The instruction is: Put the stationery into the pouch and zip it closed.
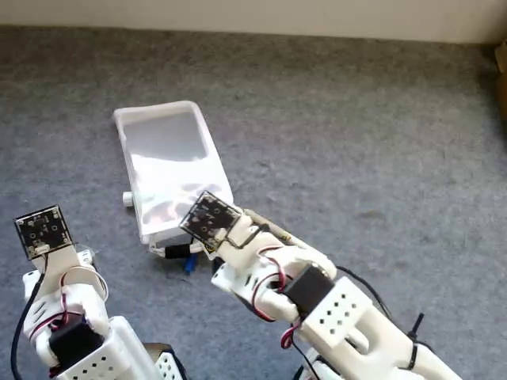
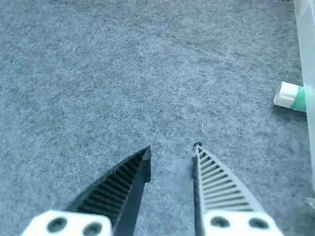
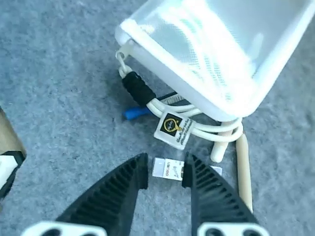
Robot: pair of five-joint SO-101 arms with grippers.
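The pouch (image 1: 170,162), a see-through white one, lies flat on the grey bench (image 1: 356,119) in the upper left of the high view, its long side running toward the lower centre of the frame. My right arm comes up from the lower right of that view to the pouch's near end.

My right gripper (image 3: 166,163) hangs just short of that end, its jaws parted by a narrow gap and holding nothing. A small white piece (image 3: 167,168) lies on the bench between the two tips; I cannot tell whether either tip touches it. Just beyond it are the zip's white cord (image 3: 162,105), bound in black near the pouch corner, and its tag (image 3: 174,129). A blue pen (image 3: 135,113) pokes out from under the cord, and a pencil (image 3: 244,172) lies beside the gripper, outside the pouch.

My left gripper (image 2: 172,148) is at the lower left of the high view, over bare bench, jaws partly open and empty. A glue stick (image 2: 289,96), white-capped with a green body, shows at the pouch's edge, well apart from the tips.
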